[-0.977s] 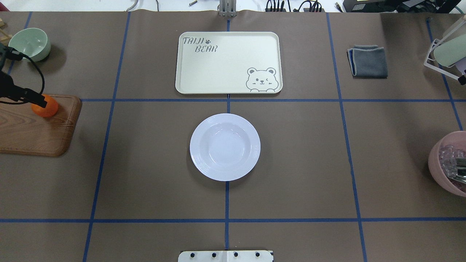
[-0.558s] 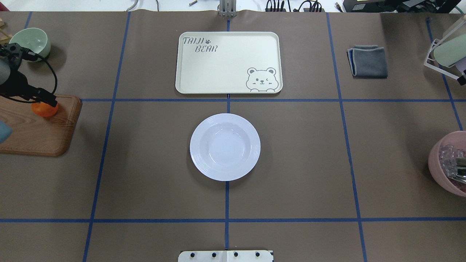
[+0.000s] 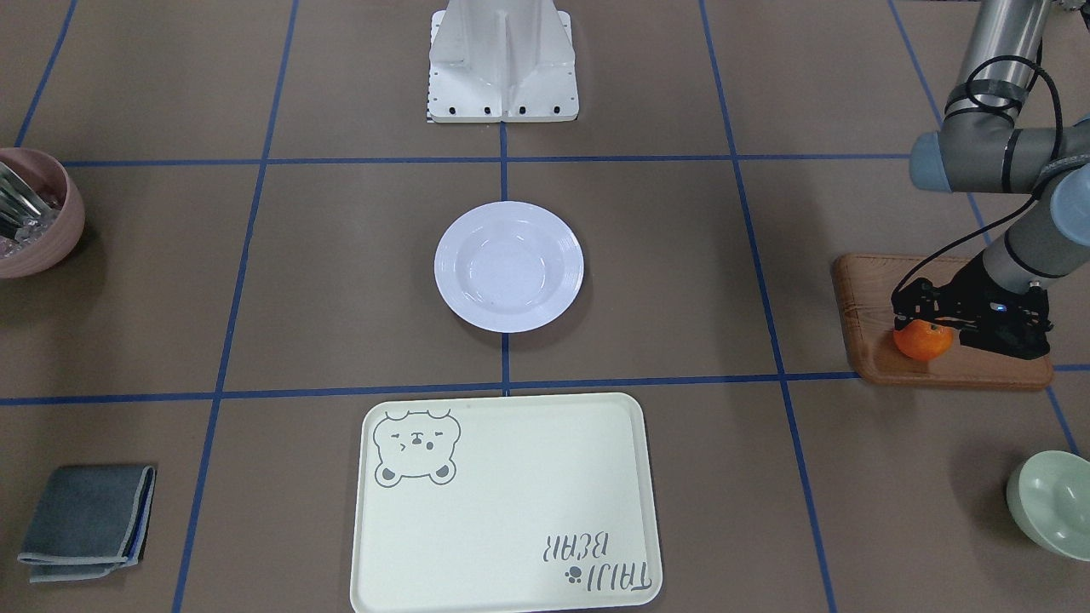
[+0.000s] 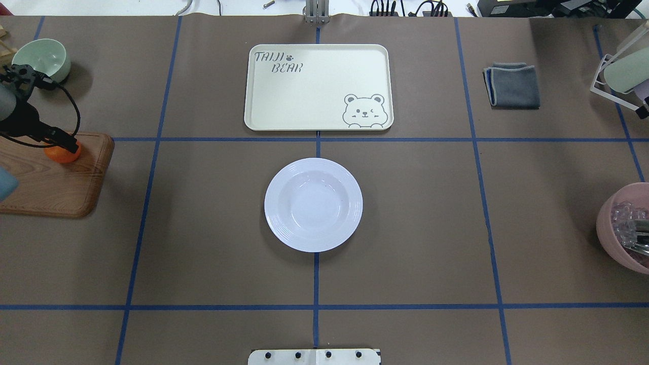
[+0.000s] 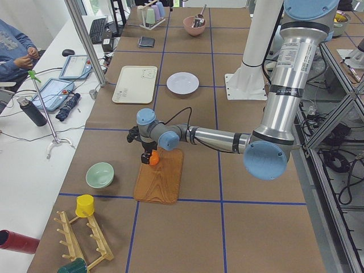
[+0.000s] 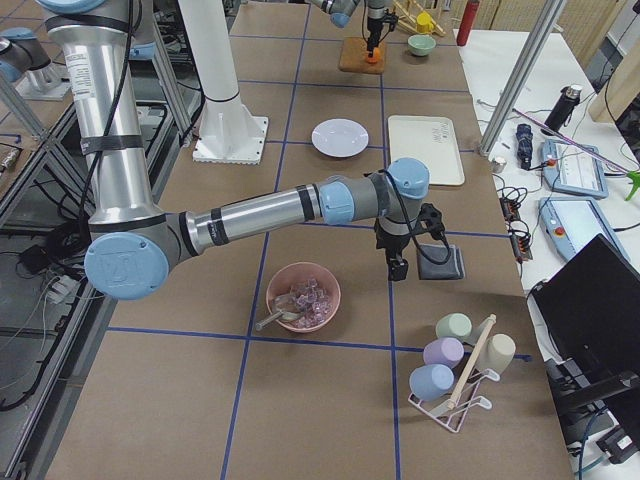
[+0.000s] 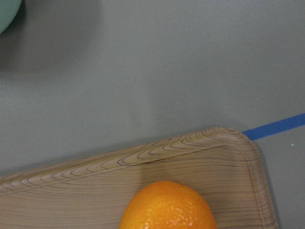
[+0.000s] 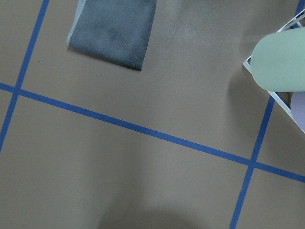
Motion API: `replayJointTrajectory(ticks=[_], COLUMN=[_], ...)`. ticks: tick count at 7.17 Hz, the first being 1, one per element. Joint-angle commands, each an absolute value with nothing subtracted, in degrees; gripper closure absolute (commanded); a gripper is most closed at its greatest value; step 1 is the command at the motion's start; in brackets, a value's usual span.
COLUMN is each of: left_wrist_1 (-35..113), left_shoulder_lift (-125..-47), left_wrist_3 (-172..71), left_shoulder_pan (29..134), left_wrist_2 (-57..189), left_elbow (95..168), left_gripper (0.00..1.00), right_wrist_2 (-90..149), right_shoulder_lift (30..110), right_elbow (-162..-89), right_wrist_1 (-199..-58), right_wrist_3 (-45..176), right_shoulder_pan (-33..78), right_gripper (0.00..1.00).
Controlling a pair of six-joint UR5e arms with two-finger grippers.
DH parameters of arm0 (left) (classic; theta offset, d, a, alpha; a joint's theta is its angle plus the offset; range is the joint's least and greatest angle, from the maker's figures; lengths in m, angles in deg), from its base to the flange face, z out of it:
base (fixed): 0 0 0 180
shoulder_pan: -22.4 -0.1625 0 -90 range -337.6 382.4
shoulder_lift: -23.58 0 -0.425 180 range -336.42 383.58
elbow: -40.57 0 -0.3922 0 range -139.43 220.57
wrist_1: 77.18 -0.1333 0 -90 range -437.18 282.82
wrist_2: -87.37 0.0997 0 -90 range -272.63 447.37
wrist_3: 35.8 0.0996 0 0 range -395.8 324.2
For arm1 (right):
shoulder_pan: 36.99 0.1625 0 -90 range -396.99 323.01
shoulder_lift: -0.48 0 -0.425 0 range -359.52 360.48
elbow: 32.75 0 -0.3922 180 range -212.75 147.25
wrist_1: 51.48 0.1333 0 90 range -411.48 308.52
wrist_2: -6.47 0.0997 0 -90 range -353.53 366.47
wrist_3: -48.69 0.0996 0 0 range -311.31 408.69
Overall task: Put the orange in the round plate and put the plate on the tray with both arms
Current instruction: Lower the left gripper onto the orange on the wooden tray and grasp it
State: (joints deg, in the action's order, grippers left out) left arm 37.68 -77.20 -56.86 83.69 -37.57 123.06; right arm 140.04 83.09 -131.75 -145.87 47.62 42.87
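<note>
The orange (image 3: 922, 342) (image 4: 60, 154) lies near the far corner of a brown wooden board (image 4: 56, 187) at the table's left end. My left gripper (image 3: 920, 317) (image 4: 68, 146) hangs right over it, fingers spread about the fruit's width, apparently open; whether they touch it I cannot tell. The left wrist view shows the orange (image 7: 167, 207) close at the bottom edge. The white round plate (image 4: 313, 205) sits empty at mid-table. Behind it lies the empty cream tray (image 4: 318, 87). My right gripper (image 6: 398, 268) hovers beside a grey cloth; I cannot tell whether it is open or shut.
A pale green bowl (image 4: 43, 58) stands behind the board. A folded grey cloth (image 4: 513, 85), a cup rack (image 4: 621, 73) and a pink bowl (image 4: 621, 228) of clear pieces occupy the right end. The white robot base (image 3: 502, 60) is at the near edge.
My left gripper has moved right and come down over the orange, covering more of it. Plate and tray have not moved.
</note>
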Motion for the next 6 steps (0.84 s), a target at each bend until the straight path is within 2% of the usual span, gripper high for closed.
replayJointTrajectory(ticks=[1,4,5,6], left_wrist_1=[38.1,38.0,38.0,37.8], left_shoulder_lift=[-77.6,-78.2,-78.2,-78.3], left_wrist_3=[-56.6,-56.5,-56.7,-56.9], left_shoulder_pan=[82.9,82.8,82.9,82.9], left_wrist_2=[-37.5,-37.5,-37.5,-37.6], left_elbow=[121.7,121.4,121.4,121.8], left_gripper=[0.06,0.08,0.24,0.9], right_wrist_2=[140.1,140.0,140.0,140.0], right_shoulder_lift=[83.2,83.2,83.2,83.2], right_elbow=[-131.7,-131.6,-131.6,-131.6], right_wrist_1=[-145.9,-145.9,-145.9,-145.9], right_wrist_3=[47.6,47.6,47.6,47.6], right_shoulder_pan=[42.6,42.2,42.1,42.1], right_gripper=[0.0,0.0,0.0,0.0])
